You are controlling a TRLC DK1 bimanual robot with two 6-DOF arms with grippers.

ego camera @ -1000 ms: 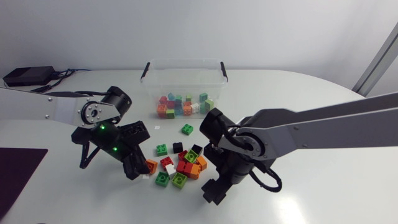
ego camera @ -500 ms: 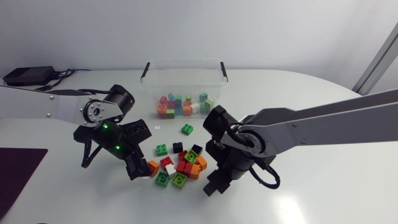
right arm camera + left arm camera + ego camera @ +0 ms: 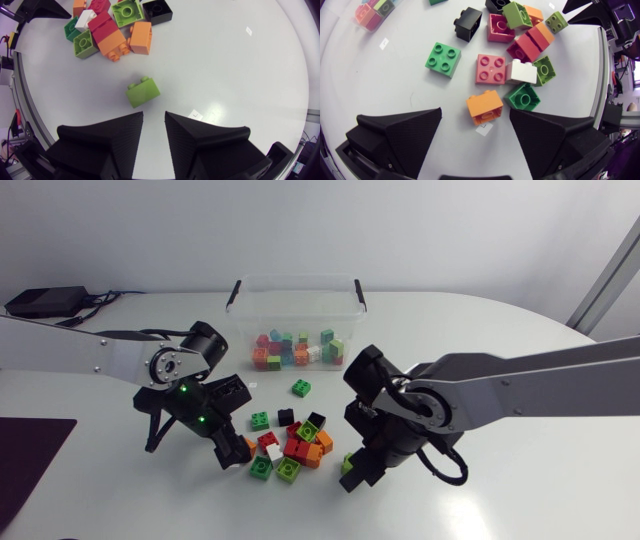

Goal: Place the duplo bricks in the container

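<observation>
Clear plastic container [image 3: 297, 281] with black handle clips sits upper middle in the head view, lid off. Inside it is a low heap of duplo bricks [image 3: 293, 351], red, orange, green, blue and lime mixed, against its near wall. More bricks are outside it. A loose pile [image 3: 290, 446] lies on the white table [image 3: 500, 500] at frame centre, below the container: red, orange, green, lime, white and black pieces, several touching. A single green brick [image 3: 301, 388] sits between pile and container.

A small white sticker [image 3: 384, 43] is on the table; its print is too small to read.

Left arm comes in from the left edge, elbow bent, wrist pitched down at the pile's left side. Left gripper [image 3: 475, 117] has its fingers wide apart. An orange brick [image 3: 485, 107] lies just ahead of the gap and touches neither finger. Beyond it is a red brick [image 3: 491, 68] with a white brick [image 3: 522, 72] just beside it.

Right arm comes in from the right edge and stretches to mid-frame, wrist tipped down at the pile's lower right. Right gripper [image 3: 154, 116] has its fingers a narrow gap apart with nothing between them. A lime brick [image 3: 142, 92] lies on the table just ahead of the tips, apart from the pile.
</observation>
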